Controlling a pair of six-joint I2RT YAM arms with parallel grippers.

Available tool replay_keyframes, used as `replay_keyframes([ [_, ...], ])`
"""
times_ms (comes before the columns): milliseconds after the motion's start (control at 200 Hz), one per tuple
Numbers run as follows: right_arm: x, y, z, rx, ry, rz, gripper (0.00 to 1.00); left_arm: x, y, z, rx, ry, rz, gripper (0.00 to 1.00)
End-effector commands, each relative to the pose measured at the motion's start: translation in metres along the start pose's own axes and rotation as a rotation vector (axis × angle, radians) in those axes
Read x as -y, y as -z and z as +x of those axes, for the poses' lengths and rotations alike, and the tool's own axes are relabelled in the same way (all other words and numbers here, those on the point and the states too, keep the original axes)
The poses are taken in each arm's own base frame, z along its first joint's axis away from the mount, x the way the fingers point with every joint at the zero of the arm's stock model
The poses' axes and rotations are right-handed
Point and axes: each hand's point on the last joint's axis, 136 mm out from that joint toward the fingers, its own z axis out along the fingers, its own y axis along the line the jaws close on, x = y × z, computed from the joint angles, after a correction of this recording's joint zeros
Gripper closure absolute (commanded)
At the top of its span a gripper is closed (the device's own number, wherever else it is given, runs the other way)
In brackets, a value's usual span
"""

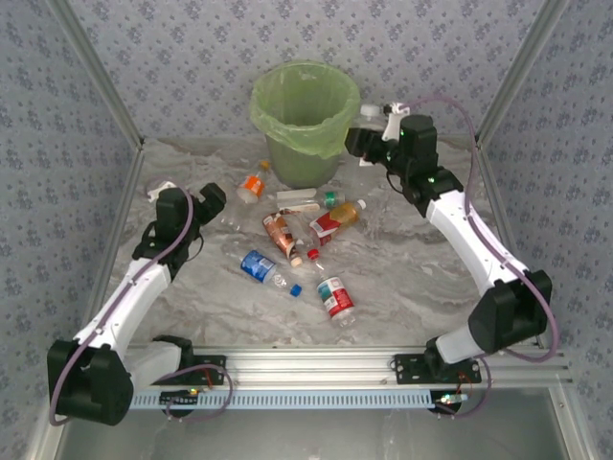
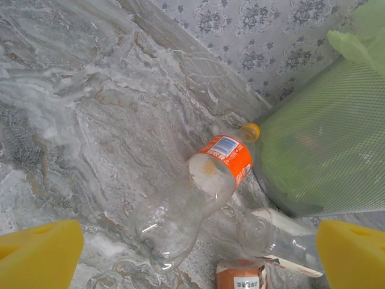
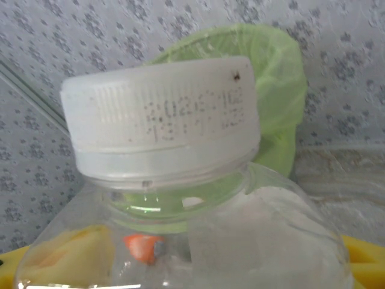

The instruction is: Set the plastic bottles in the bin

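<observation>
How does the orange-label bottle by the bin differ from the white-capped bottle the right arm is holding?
The orange-label bottle lies on its side on the table beside the bin; the white-capped bottle is held up between the right fingers near the bin's rim. The first has an orange-yellow cap and orange label; the second's cap is white, its label whitish. Both are clear plastic.

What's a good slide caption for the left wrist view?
Open left tool hovers over an orange-labelled bottle lying beside the green bin.
</observation>
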Motion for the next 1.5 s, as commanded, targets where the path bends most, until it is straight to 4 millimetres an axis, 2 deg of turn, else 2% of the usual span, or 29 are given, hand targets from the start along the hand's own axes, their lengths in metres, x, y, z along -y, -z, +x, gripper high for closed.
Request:
replay_keyframes([
  [0,-0.021,-0.006,-0.031,0.068,-0.001,-0.071,1.0,0.001,0.006,-0.008,0.03,-0.021,0.008,0.01],
  [120,-0.025,-0.015,-0.051,0.116,0.002,-0.08,1.0,0.0,0.007,-0.008,0.028,-0.024,0.005,0.01],
  [280,-0.029,-0.015,-0.077,0.22,-0.008,-0.09,1.0,0.002,0.009,-0.009,0.02,-0.034,0.013,0.01],
  [590,-0.037,-0.057,-0.1,0.266,-0.004,-0.151,1.0,0.001,0.009,-0.011,0.021,-0.032,0.005,0.01],
  [834,-0.027,-0.079,-0.112,0.361,-0.017,-0.138,1.0,0.001,0.009,-0.01,0.008,-0.047,0.008,0.01],
  [934,-0.035,-0.077,-0.127,0.364,-0.055,-0.178,1.0,0.0,0.009,-0.01,0.003,-0.049,0.006,0.01],
  [1024,-0.044,-0.063,-0.139,0.389,-0.068,-0.199,1.0,0.0,0.009,-0.009,-0.004,-0.056,0.007,0.01],
  [1179,-0.058,-0.045,-0.145,0.37,-0.042,-0.203,1.0,-0.004,0.006,-0.006,-0.008,-0.063,-0.003,0.01],
  [1264,-0.065,-0.043,-0.148,0.37,-0.031,-0.226,1.0,-0.006,0.003,-0.004,-0.004,-0.061,-0.001,0.01],
  [1344,-0.068,-0.052,-0.149,0.367,-0.011,-0.242,1.0,-0.007,0.001,-0.003,0.004,-0.05,0.005,0.01],
  [1494,-0.064,-0.086,-0.146,0.356,0.009,-0.252,1.0,-0.009,-0.001,-0.001,0.001,-0.042,0.003,0.01],
])
